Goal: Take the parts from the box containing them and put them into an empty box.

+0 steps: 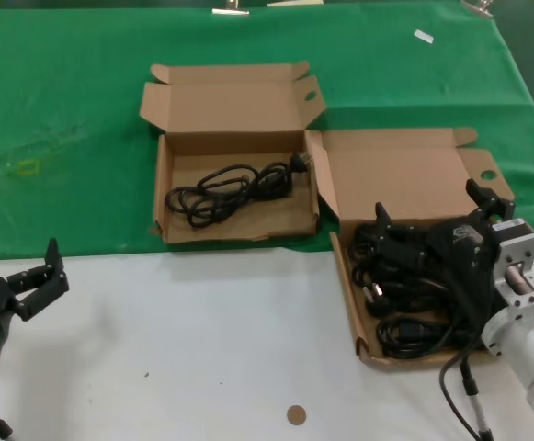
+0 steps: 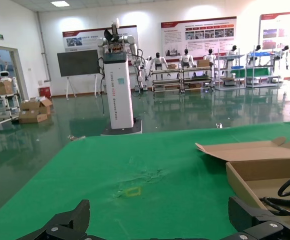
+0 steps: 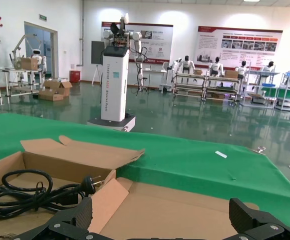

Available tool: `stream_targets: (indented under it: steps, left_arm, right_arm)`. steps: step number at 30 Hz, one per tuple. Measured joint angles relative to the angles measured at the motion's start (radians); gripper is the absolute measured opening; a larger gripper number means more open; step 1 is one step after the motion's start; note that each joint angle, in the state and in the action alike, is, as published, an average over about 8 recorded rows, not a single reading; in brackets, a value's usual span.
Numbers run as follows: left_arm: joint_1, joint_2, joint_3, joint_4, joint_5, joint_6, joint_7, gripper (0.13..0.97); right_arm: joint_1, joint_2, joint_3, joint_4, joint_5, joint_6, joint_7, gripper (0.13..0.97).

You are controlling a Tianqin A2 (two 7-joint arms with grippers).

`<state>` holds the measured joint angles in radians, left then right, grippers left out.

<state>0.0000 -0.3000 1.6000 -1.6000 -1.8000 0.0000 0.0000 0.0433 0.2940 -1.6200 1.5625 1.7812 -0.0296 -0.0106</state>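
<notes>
The squarer cardboard box (image 1: 350, 296) stands at the right with its lid (image 1: 404, 179) open and holds several black power cords (image 1: 404, 303). My right gripper (image 1: 432, 216) hovers over these cords, open and empty; in the right wrist view (image 3: 164, 227) it faces the lid (image 3: 184, 205). The wider box (image 1: 162, 197) with a ragged front edge lies on the green cloth at centre and holds one coiled cord (image 1: 230, 188), which also shows in the right wrist view (image 3: 30, 192). My left gripper (image 1: 39, 277) is open and empty, parked at the lower left.
A green cloth (image 1: 64, 110) covers the far half of the table, and bare white table (image 1: 202, 340) fills the near half. A small brown disc (image 1: 295, 414) lies near the front edge. A white tag (image 1: 423, 36) lies at the back right.
</notes>
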Motion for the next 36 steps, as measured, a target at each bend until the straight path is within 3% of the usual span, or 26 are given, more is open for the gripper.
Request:
stream_targets:
  steps: [36]
  left_arm:
    - [0.000,0.000,0.000,0.000,0.000,0.000,0.000,0.966]
  right_arm:
    - [0.000,0.000,0.000,0.000,0.000,0.000,0.000,0.966]
